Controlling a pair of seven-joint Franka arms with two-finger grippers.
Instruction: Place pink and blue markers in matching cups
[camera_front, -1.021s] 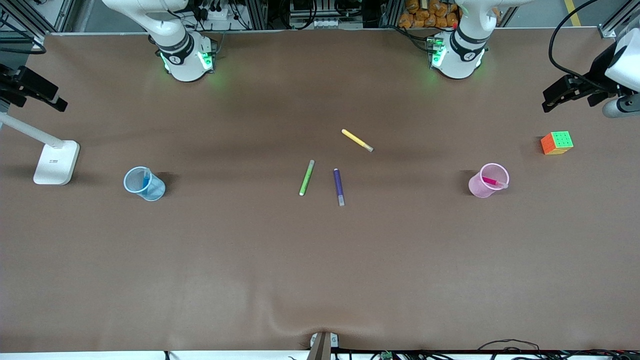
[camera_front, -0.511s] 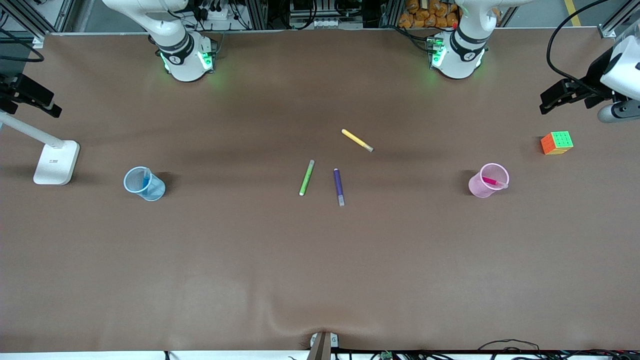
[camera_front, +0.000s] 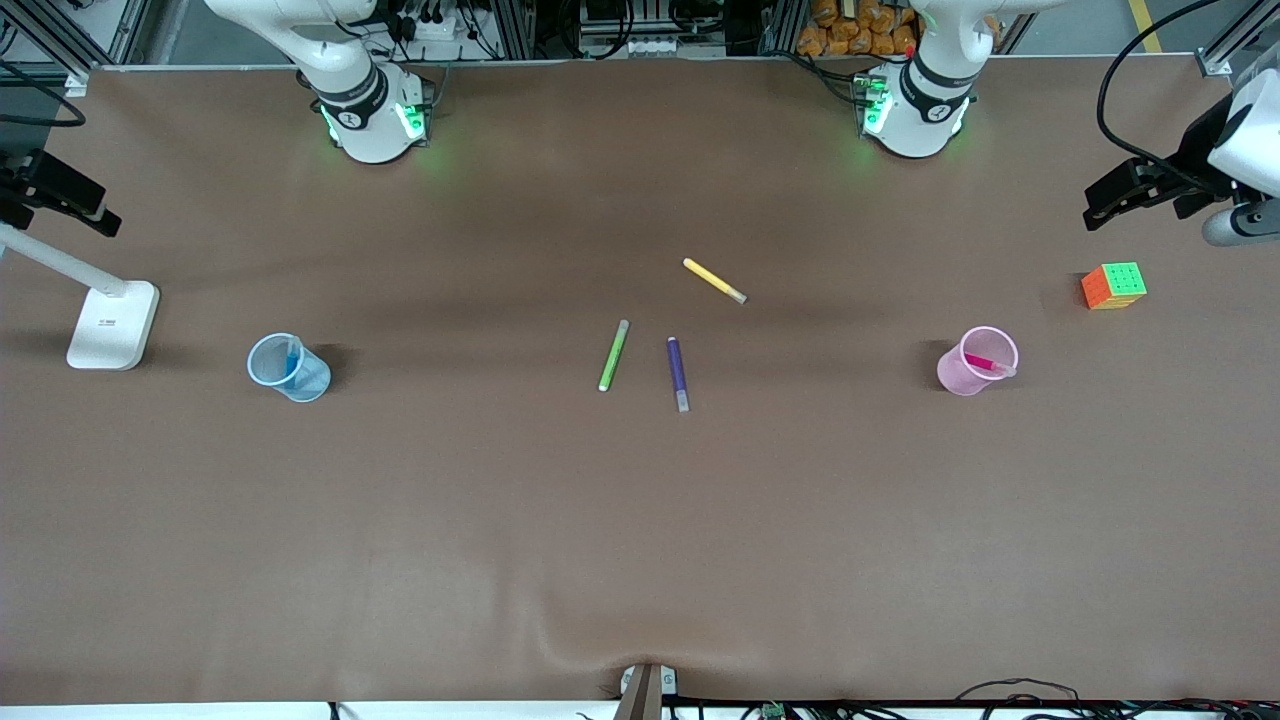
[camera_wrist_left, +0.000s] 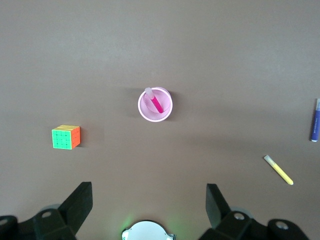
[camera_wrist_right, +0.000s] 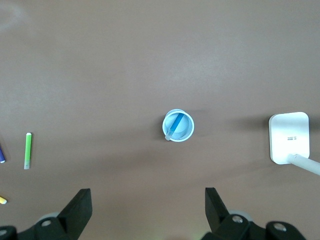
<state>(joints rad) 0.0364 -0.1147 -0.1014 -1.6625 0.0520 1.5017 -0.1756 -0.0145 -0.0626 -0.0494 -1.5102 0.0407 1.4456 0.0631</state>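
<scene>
From my seat, the pink marker (camera_front: 981, 362) sits in the pink cup (camera_front: 976, 361) and the blue marker (camera_front: 293, 360) in the blue cup (camera_front: 288, 367). Left gripper (camera_wrist_left: 146, 202) hangs high above the table near the pink cup, fingers spread wide. Right gripper (camera_wrist_right: 147, 207) is the same near the blue cup, fingers apart, nothing held. Green pen (camera_front: 614, 355), purple pen (camera_front: 678, 373) and yellow pen (camera_front: 714, 280) lie mid-table.

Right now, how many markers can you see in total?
5: pink marker in the pink cup, blue marker in the blue cup, and yellow, green and purple lying mid-table. None appear hidden.
</scene>
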